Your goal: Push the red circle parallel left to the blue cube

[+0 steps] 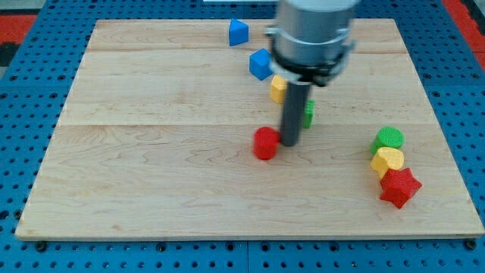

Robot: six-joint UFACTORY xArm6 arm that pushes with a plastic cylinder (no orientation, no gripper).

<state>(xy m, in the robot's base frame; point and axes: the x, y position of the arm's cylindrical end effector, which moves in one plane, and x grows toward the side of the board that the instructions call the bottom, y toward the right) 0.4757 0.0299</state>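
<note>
A red star (399, 187), yellow block (387, 160) and green cylinder (389, 138) are lined up at the view's right. The red circle (265, 142) is touched on its right by my tip (290, 143) (a bare rod, clamping nothing). Behind are seen a green block (308, 113), yellow block (278, 89), blue cube (261, 64) and blue block (238, 32).

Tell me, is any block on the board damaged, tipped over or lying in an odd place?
Nothing stands out. All blocks lie flat on the wooden board, none broken. My tip touches the right side of the red circle. The green block is half hidden behind the rod, so its state cannot be judged.
</note>
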